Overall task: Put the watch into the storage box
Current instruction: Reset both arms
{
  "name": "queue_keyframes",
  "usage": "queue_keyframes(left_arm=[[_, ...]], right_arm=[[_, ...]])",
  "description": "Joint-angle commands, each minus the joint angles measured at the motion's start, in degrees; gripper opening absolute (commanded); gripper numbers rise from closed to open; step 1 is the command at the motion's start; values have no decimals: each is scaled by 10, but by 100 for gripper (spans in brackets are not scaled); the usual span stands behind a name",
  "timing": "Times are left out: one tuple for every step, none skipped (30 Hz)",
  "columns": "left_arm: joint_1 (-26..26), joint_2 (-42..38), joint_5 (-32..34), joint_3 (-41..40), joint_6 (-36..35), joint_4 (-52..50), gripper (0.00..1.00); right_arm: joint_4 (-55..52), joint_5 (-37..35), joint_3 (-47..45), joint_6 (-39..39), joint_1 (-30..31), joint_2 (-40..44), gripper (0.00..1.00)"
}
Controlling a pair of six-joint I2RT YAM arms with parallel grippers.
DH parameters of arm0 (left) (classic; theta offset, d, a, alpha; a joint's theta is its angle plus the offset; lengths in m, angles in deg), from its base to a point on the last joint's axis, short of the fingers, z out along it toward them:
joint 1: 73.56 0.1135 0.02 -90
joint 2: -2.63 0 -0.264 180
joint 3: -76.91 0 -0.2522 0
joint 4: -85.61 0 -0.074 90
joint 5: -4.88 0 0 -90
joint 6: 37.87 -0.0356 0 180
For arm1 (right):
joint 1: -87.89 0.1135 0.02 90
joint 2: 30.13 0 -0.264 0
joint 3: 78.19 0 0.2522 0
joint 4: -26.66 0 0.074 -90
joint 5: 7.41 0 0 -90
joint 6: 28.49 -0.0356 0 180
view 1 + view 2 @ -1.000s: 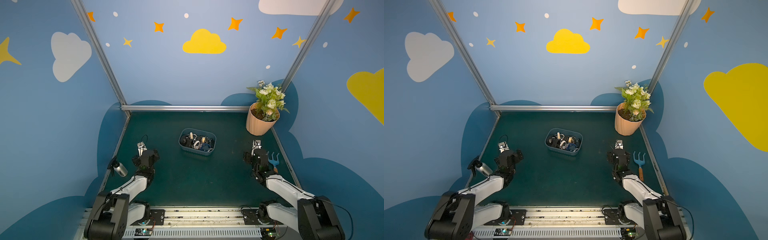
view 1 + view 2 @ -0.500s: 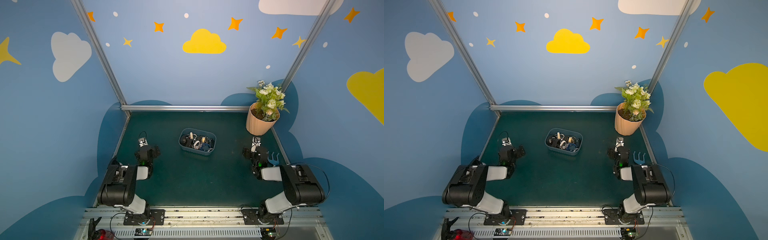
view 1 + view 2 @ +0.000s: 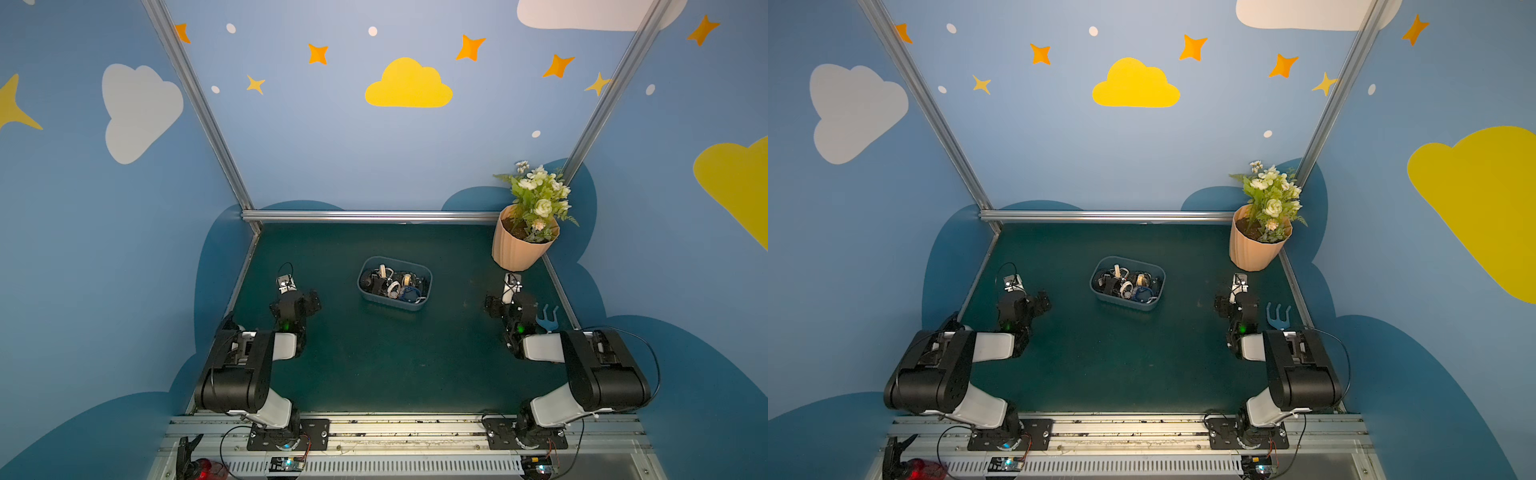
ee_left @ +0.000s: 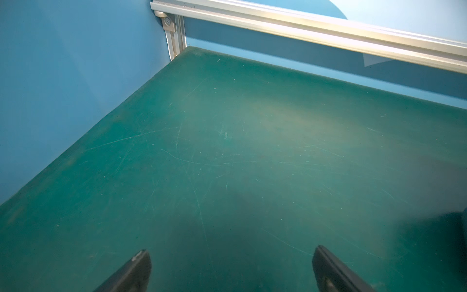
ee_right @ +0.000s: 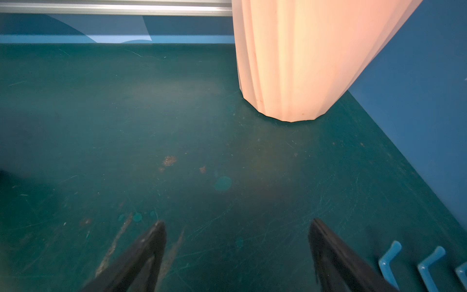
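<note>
The left hand (image 4: 230, 252) and right hand (image 5: 236, 225) are both empty, fingers spread apart, low over the green surface (image 4: 227, 151). The storage box (image 3: 394, 306) between them holds several watches (image 3: 395, 284).

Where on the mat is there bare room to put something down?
Bare: the stretch between storage box and front rail, and the back-left corner by the left end effector. Crowded: the right edge, with flowerpot, rake and right end effector.

Blue walls (image 3: 332, 158) with painted clouds (image 3: 409, 85) and stars (image 3: 318, 54) enclose a scratched dark green table mat (image 3: 395, 365).
</note>
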Motion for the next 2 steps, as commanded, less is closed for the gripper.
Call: queue_keyframes(left_arm=[[1,-8,-2,7,2,3,100],[0,-8,-2,7,2,3,99]], right_arm=[[-8,15,11,-8,-5,10,89],[-7,15,11,-8,-6,9,89]])
